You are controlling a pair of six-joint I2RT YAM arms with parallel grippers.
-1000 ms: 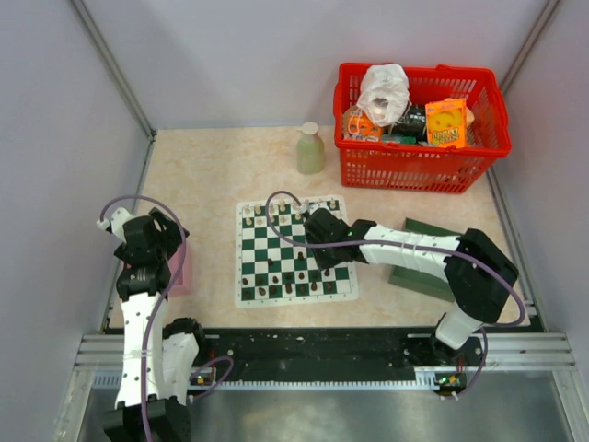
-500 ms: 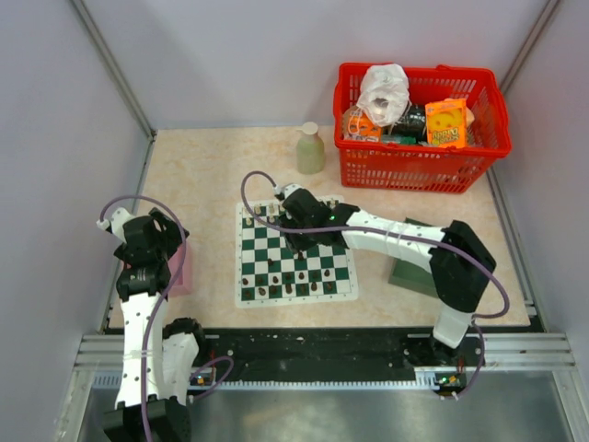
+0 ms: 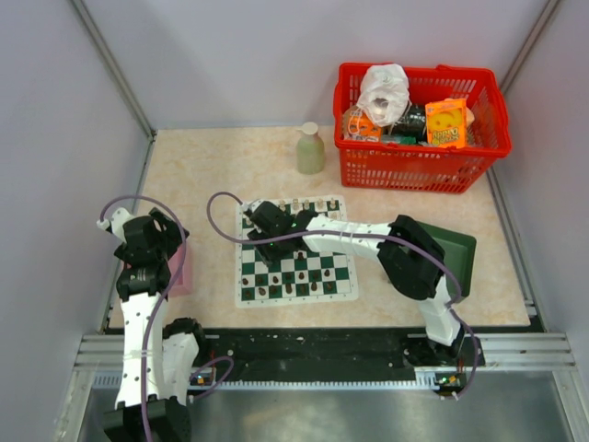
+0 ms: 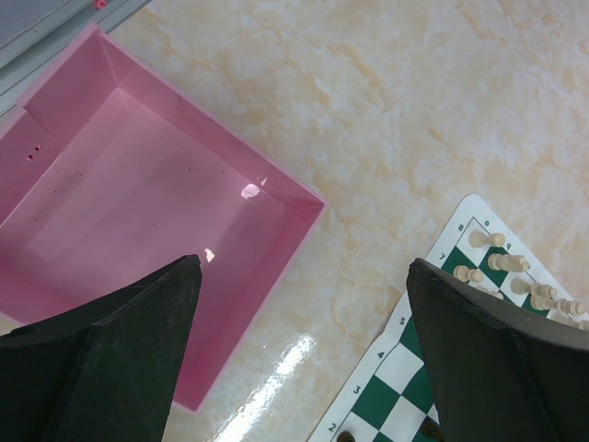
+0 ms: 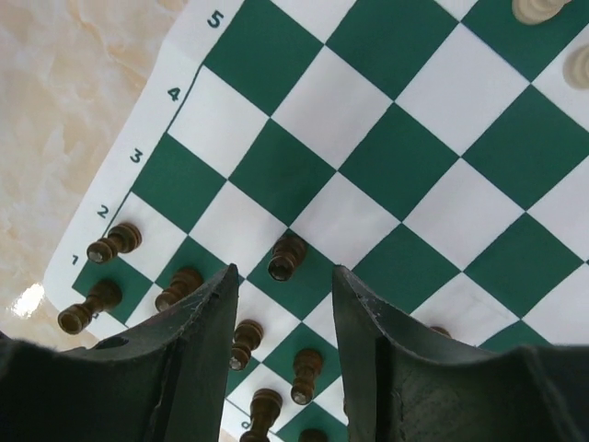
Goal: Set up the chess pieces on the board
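**Two grippers parted, one dark pawn ahead of the right**

The right gripper [image 5: 282, 287] is held low over the board [image 5: 405, 157] with its fingers apart and nothing clamped. One dark pawn [image 5: 287, 256] is seen upright just ahead of the gap. Other dark pieces [image 5: 175, 287] are gathered on the rows nearest the arms, and cream pieces [image 4: 502, 262] are lined along the far edge. The left gripper [image 4: 302, 267] is spread wide over a pink tray [image 4: 138, 184], left of the board.

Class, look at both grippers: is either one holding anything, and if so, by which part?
Nothing is held. The right gripper stands open over a dark chess piece, not touching it; the left gripper is open and empty.
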